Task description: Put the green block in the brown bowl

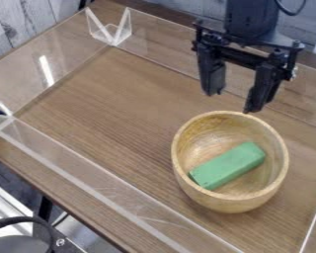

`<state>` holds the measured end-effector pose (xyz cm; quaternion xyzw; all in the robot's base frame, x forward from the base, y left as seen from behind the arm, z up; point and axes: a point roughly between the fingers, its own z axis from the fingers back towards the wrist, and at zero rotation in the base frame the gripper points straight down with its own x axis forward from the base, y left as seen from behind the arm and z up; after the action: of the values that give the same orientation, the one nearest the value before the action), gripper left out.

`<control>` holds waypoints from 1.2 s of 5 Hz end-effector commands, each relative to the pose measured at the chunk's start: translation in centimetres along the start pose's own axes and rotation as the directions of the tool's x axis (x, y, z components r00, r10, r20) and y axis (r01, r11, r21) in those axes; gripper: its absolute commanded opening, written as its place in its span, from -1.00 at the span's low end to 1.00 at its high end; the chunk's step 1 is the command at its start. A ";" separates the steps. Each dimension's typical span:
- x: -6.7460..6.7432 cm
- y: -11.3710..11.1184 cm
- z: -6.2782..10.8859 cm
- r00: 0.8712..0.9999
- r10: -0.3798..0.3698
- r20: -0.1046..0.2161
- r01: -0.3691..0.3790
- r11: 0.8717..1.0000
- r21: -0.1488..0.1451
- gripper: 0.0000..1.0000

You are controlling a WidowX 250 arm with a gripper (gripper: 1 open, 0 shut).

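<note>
Where the wooden table (pixel 95 114) lies in view, a clear angular object (pixel 110 24) stands at its far left edge. Rightward, the green block (pixel 228 167) lies inside the brown bowl (pixel 197 198); the gripper (pixel 237 97), jaws wide apart, hangs above the bowl's far side.

We saw the block (pixel 228 167) inside the bowl (pixel 231 163), and the bowl on the bench (pixel 108 104); the jaws (pixel 237 97) hung behind the bowl.
</note>
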<state>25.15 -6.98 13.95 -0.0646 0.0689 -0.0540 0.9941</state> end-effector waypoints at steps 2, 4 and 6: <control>2.8 0.6 4.0 0.996 0.075 0.048 -0.075 0.997 -0.003 1.00; 2.2 8.4 5.2 0.996 0.035 0.077 -0.032 0.999 -0.044 1.00; -0.4 17.0 3.9 0.969 0.138 0.203 -0.126 0.990 -0.066 1.00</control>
<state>26.72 10.41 13.52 -0.1067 0.0046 0.0319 0.9938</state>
